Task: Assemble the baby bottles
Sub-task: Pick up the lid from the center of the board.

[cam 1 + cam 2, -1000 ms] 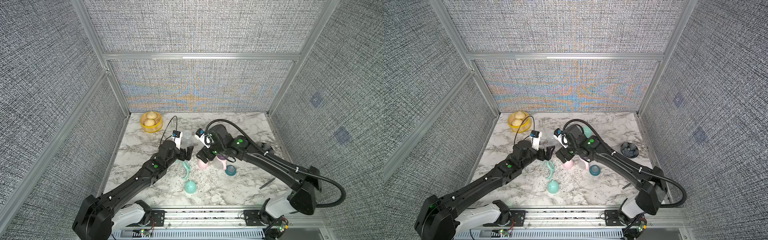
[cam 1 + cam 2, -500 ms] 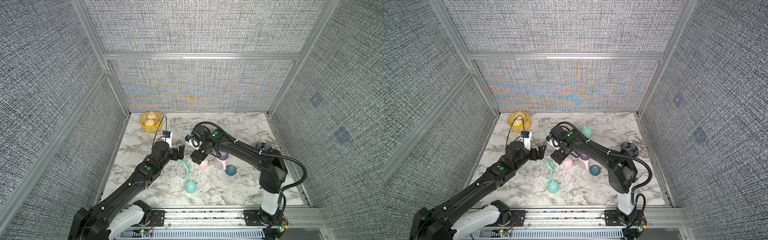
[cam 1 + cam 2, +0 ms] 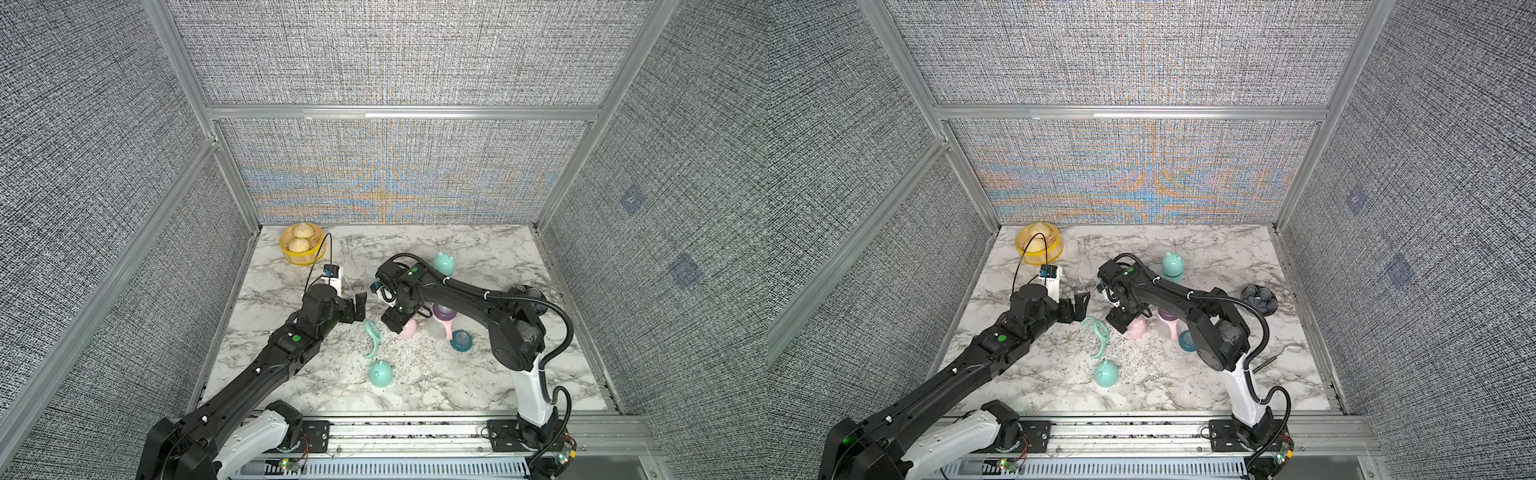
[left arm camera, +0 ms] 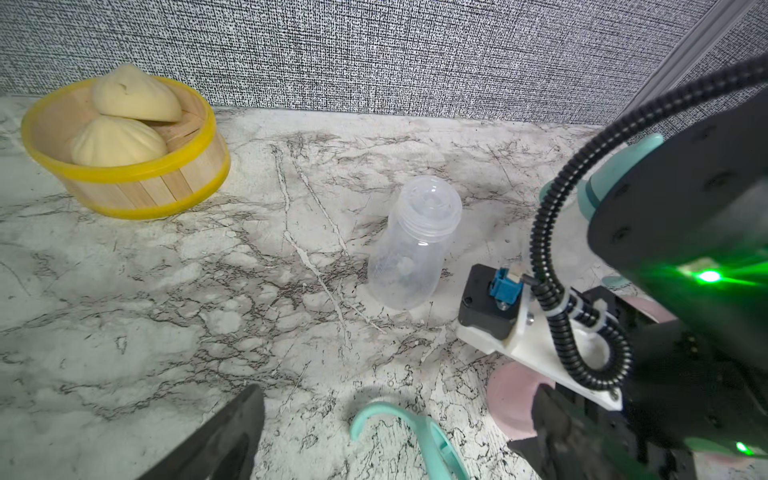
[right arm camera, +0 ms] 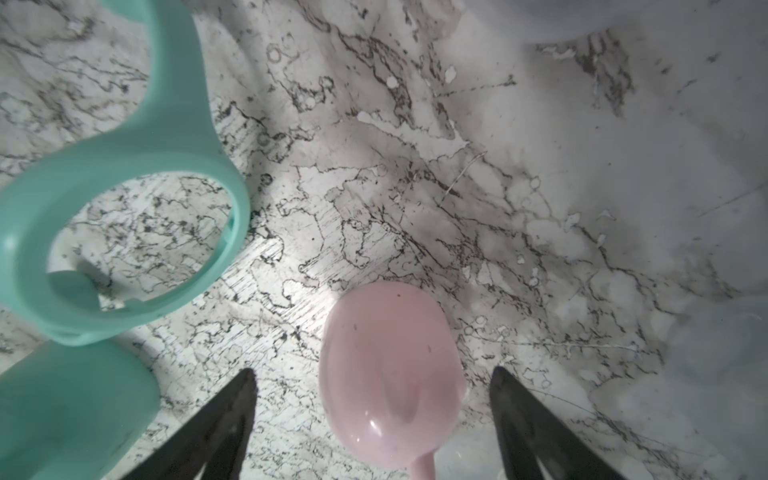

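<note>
Around the pink cap [image 5: 390, 353], the right gripper [image 5: 372, 374] gapes without touching.

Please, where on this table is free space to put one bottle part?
Bare marble: back right, between the rear mint cap and the dark bowl; between the steamer basket and the clear bottle; in front of the teal collar. Crowded: the middle, around the pink cap and handle ring.

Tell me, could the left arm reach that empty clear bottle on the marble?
Probably yes. The left end effector is open, and the clear bottle stands just ahead of it with only bare marble between. The right arm close beside could crowd it.
</note>
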Controlling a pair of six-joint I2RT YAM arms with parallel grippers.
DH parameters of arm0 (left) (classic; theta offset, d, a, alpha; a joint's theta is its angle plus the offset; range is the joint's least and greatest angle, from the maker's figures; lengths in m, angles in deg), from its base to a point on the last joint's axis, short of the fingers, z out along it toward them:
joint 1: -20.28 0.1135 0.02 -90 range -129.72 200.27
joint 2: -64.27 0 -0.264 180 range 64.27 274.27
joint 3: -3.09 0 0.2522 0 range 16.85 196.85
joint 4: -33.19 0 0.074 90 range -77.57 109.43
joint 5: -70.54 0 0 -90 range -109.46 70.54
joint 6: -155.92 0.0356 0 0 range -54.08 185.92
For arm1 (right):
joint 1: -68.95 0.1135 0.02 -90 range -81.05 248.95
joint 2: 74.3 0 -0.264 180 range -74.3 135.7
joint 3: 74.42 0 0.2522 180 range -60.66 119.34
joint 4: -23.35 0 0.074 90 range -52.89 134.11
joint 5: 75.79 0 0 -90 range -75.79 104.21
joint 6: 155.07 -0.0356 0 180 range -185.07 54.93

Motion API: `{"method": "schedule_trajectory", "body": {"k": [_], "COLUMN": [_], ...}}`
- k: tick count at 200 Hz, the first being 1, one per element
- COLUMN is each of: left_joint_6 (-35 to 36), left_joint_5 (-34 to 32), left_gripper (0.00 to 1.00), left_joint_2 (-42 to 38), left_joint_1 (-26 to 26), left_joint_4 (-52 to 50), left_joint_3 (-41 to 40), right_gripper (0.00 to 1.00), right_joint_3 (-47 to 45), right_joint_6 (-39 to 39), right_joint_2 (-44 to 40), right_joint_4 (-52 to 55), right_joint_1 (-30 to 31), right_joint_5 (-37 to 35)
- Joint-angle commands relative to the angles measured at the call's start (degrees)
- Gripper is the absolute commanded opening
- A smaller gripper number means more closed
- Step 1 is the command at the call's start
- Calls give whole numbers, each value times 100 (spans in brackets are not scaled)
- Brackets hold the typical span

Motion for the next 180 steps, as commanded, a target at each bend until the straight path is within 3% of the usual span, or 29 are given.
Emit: {"method": "schedule_trajectory", "body": {"k": [1,180], "left_joint_6": [35,-29], "left_joint_5": [12,114], "left_gripper": [100,100], "left_joint_2": [20,81], "left_joint_1": [-3,5], "left_joint_4": [68,236], "left_joint_3": [-18,-99], "right_gripper": [85,76], "right_joint_3": [-62,-598], "right_joint_6": [13,-84], "right_joint_2": [67,179], "right_joint_4": [139,-332], "right_joint_1": [-38,-47], "right_joint_5": [75,181]}}
